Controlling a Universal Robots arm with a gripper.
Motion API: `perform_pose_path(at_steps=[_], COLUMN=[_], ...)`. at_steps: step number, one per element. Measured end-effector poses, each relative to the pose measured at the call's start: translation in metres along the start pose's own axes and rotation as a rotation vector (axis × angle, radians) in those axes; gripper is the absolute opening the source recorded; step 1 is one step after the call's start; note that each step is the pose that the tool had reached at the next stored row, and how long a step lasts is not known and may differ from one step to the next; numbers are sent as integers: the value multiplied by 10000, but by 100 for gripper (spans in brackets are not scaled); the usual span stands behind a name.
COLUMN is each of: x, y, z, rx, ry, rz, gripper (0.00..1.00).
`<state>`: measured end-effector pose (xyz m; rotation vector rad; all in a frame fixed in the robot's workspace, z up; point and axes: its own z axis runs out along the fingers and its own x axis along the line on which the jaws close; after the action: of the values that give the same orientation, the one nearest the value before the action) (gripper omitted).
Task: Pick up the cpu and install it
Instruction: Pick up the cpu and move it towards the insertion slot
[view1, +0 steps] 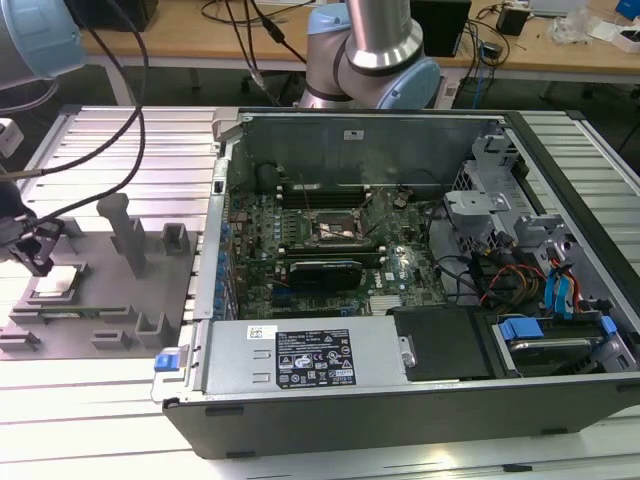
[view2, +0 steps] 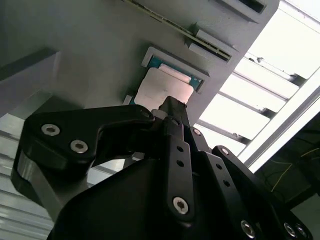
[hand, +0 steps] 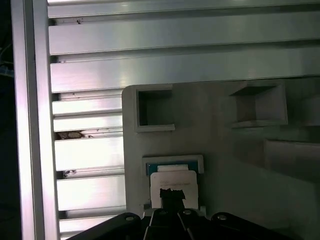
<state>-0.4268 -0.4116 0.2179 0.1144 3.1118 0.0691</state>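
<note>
Exterior view places the hand (view1: 38, 258) over the grey tray (view1: 100, 335) on the slatted tabletop (view1: 100, 410), at that view's left and well apart from the open computer case (view1: 400, 400). Its fingertips are clenched together, gripping nothing, poised just over the cpu (hand: 172, 177) (view2: 159, 89). In both wrist views, the cpu lies flat in a shallow square recess of the tray.

Cpu (hand: 172, 179) silvery-white; tray (hand: 225, 150) plain grey; jaws black.
</note>
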Motion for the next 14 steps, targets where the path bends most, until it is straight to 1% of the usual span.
perform_pose_path(at_steps=[2,5,6,12,14], x=[0,-1,-2,-6,-18], y=[-1,-3,-4,-3,-3], z=[30,79,86,92,95], rx=[1,-3,-4,-5,-7], ry=[2,15,17,18,16], rz=[-50,-347,-395,-425,-426], gripper=[11,11,11,11,11])
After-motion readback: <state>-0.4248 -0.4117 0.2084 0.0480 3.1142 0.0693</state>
